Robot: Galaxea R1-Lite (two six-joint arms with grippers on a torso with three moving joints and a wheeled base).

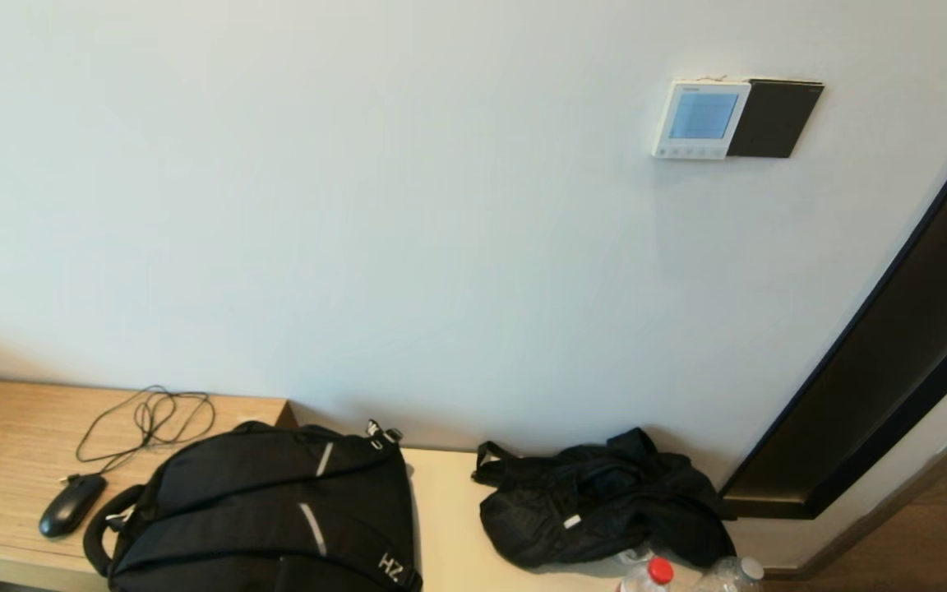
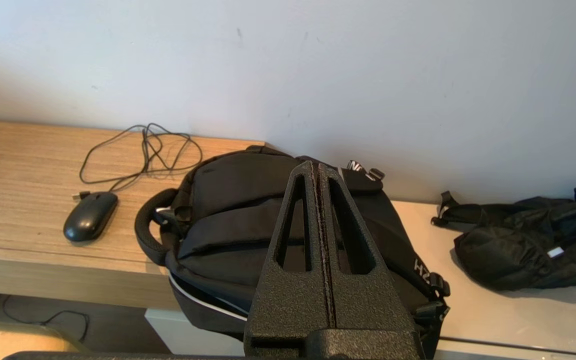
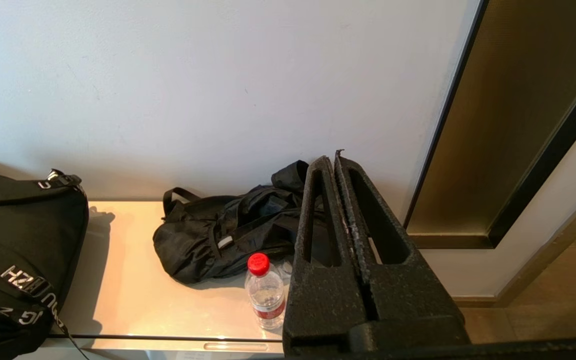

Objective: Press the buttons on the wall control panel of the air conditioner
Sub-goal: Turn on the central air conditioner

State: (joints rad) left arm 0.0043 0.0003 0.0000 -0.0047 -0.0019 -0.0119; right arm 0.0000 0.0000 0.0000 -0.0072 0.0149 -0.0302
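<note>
The white air conditioner control panel [image 1: 699,119] hangs high on the wall at the right, with a lit blue-grey screen and a row of small buttons [image 1: 687,151] along its lower edge. A black plate [image 1: 773,119] sits flush against its right side. Neither arm shows in the head view. My left gripper [image 2: 316,166] is shut and empty, held back in front of the black backpack [image 2: 248,220]. My right gripper [image 3: 332,159] is shut and empty, held back in front of the black bag [image 3: 218,235] and far below the panel.
A wooden desk [image 1: 5,444] holds a black mouse [image 1: 71,504] with a coiled cable. The backpack [image 1: 268,510] and crumpled black bag [image 1: 605,510] lie on a cream shelf [image 1: 441,526]. A red-capped bottle [image 3: 265,290] stands in front. A dark door frame [image 1: 893,353] runs at right.
</note>
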